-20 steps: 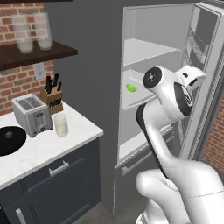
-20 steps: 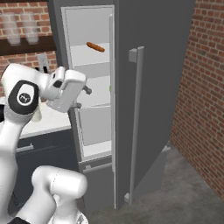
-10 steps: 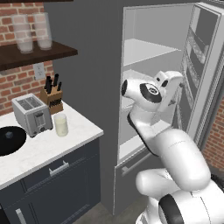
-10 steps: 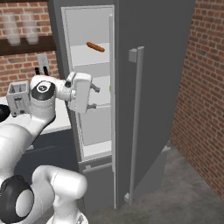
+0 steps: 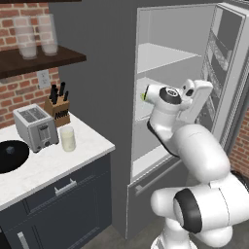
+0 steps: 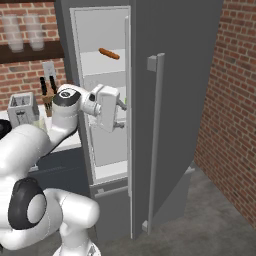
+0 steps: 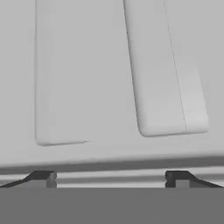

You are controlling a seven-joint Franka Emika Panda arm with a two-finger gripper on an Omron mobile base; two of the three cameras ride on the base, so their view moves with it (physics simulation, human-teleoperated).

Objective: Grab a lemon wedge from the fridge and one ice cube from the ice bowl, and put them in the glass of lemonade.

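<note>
Yellow-green, the lemon wedge [image 5: 144, 96] peeks out as a sliver on a middle white shelf of the open fridge [image 5: 170, 58], mostly hidden behind the arm's wrist in the left base view. In the right base view a small pale green speck at the door's edge, just past the hand, may be the same wedge, but it is too small to be sure.

The step in hand looks like the first one: pushing the fridge door further open. The gripper [image 6: 120, 114] is inside the fridge opening, at about the height of the wedge's shelf, its jaws spread wide and holding nothing. In the hand view the two fingertips [image 7: 41, 177] point at plain white fridge panels, with no wedge between them, so the hand is near the wedge but not lined up on it.

The next move, as I judge it, calls for pushing the door further open with the hand.

The black ice bowl [image 5: 10, 155] and the glass of lemonade [image 5: 67, 138] wait on the counter, well apart from the fridge.
</note>
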